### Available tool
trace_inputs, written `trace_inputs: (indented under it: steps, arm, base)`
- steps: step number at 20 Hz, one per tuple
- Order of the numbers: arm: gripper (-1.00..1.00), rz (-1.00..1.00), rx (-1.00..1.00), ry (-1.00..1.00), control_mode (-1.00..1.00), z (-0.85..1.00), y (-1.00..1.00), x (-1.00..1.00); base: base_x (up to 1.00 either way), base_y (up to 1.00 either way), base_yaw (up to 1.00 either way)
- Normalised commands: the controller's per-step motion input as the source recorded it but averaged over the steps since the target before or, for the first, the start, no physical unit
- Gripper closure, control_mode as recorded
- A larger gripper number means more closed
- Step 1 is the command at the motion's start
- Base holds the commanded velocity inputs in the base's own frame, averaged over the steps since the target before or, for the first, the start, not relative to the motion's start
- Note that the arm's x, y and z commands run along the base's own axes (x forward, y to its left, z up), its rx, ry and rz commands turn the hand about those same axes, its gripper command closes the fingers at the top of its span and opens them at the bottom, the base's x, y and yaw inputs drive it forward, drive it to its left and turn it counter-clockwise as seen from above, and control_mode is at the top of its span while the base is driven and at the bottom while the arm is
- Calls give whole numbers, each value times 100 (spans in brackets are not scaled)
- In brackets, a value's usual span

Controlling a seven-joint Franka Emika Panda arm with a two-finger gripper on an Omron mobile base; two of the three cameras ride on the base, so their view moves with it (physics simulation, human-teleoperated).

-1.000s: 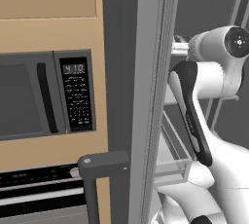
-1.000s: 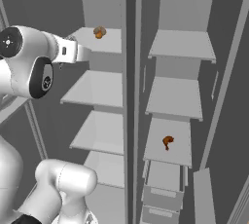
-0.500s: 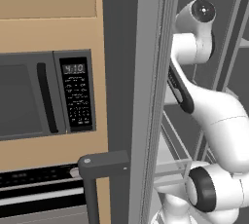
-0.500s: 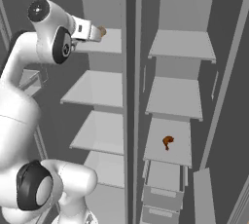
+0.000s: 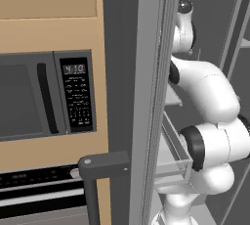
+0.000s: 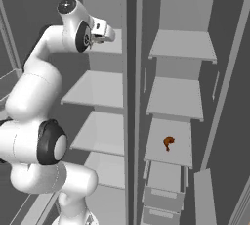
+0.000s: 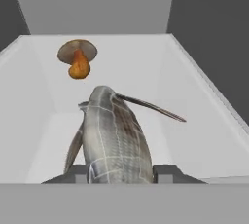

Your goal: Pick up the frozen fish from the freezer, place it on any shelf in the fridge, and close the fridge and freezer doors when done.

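Hand is clamped on the frozen fish, fingertips either side of its body, so the fish sits between the pads, nose pointing away over a shelf of the freezer. In the right base view the hand is up at the top shelf, w/ the arm reaching high. Taking that shelf as landmark: a small orange-brown mushroom-like lump lies on it farther in than the fish, toward the back wall and a bit left in the hand view, apart from the fish. Can't tell whether the fish is touching the shelf or hanging just above it. The fridge is the narrower half beside the shelf, across the centre divider; another orange-brown bit lies on one of its short lower shelves. Both halves stand open; a door edge w/ its bar handle stands close in the left base view, next to a microwave. Judgement: fish is just grasped, carrying it to the fridge, placing and door closing remain. Risks: if let go while still above the shelf, the fish may slide or bounce toward the front lip and drop; pushing farther in could knock the lump; pulling out carelessly, arm may clip the divider or the open door.
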Motion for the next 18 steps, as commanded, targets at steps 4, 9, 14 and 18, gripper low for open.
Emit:
trace_inputs:
  steps: [4, 9, 14, 18]
  arm:
    - [100, 0, 0, 3, -100, -32, -18, 100]
    - [-100, 0, 3, 6, -100, -10, -37, 100]
    - [-100, 0, 1, 3, -100, -13, -15, 100]
    - [-100, 0, 0, 1, -100, 0, 0, 52]
  base:
    - [0, 0, 0]
    - [0, 0, 0]
    - [0, 0, 0]
    - [0, 0, 0]
